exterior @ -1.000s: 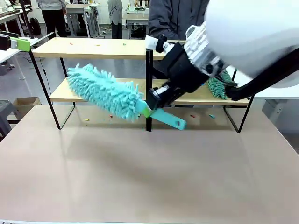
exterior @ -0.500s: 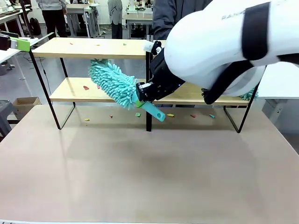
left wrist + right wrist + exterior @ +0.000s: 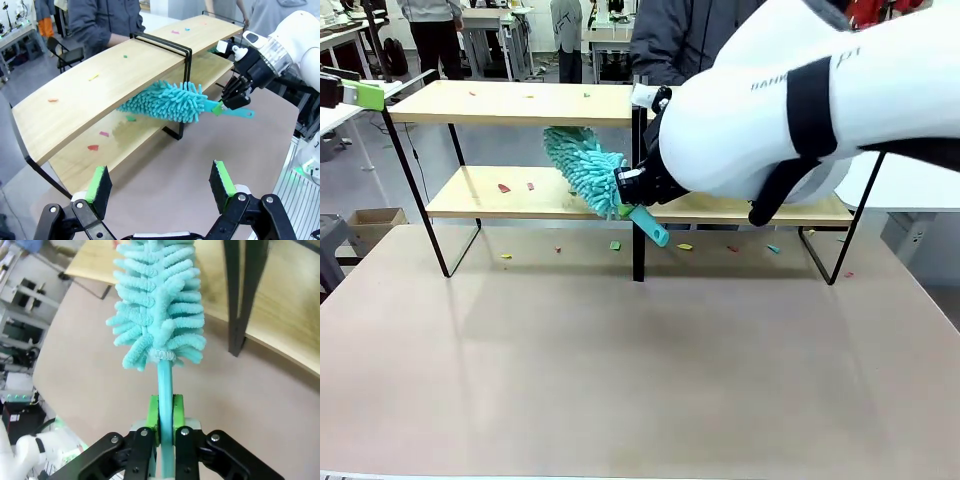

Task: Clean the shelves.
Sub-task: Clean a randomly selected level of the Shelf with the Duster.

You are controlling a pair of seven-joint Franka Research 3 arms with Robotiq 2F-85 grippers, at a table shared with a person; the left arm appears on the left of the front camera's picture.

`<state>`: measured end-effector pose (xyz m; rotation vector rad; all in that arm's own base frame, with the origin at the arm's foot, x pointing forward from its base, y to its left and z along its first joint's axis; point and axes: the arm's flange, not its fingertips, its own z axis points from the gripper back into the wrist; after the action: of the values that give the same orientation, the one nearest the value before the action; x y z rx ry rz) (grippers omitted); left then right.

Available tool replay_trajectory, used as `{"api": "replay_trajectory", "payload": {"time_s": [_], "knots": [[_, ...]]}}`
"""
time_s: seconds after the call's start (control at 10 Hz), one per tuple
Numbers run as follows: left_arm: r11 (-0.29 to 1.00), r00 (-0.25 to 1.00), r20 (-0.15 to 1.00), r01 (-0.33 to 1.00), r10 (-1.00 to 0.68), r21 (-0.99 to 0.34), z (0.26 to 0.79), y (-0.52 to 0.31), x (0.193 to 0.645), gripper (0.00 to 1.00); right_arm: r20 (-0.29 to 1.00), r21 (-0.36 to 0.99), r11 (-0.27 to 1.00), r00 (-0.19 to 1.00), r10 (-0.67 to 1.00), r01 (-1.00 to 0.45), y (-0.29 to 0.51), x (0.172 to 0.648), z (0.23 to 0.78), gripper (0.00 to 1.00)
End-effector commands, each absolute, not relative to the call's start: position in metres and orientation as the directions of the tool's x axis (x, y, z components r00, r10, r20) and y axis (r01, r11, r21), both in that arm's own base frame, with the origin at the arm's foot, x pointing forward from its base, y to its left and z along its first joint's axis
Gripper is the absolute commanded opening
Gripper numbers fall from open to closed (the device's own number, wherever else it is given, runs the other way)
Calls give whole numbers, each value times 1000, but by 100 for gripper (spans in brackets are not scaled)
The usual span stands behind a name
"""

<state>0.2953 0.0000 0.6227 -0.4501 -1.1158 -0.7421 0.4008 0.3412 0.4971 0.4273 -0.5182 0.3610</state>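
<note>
My left fingers (image 3: 159, 171) hang off to the left end of the shelves (image 3: 520, 104), spread wide with nothing between the green pads (image 3: 98, 183), pointed along the length of the two light boards. The shelves stand at the far side of the bench (image 3: 620, 380), on a thin black frame with a black centre upright (image 3: 639, 180). Small coloured scraps (image 3: 503, 187) lie on both boards, and a few more sit on the bench under the lower board.

Just left of the centre upright, the teal duster (image 3: 585, 165) has its fluffy head in the gap between the upper and lower board. It is tilted, with the tip up near the underside of the top board. Whether the fibres press on the lower board I cannot tell. Its flat handle (image 3: 648, 227) sticks out down and forward, past the front edge of the lower board.

My right fingers (image 3: 164, 407) are clamped on that handle just behind the head, one green pad on each side of it. My right arm (image 3: 800, 110) reaches in from the right, across the front of the right half of the shelves. A person (image 3: 680, 40) in a dark jacket stands behind the shelves.
</note>
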Motion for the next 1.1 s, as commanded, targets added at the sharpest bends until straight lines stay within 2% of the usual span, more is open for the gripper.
{"api": "replay_trajectory", "payload": {"time_s": [0.0, 0.5, 1.0], "knots": [[680, 245, 921, 732, -303, 29, 622, -1, 296, 100, 527, 253, 901, 831, 177, -352, 372, 410, 499, 13], [680, 245, 921, 732, -303, 29, 622, -1, 296, 100, 511, 192, 931, 842, 175, -310, 405, 432, 492, 13], [680, 245, 921, 732, -303, 29, 622, -1, 296, 100, 463, 204, 861, 821, 334, -466, 434, 441, 496, 13]]}}
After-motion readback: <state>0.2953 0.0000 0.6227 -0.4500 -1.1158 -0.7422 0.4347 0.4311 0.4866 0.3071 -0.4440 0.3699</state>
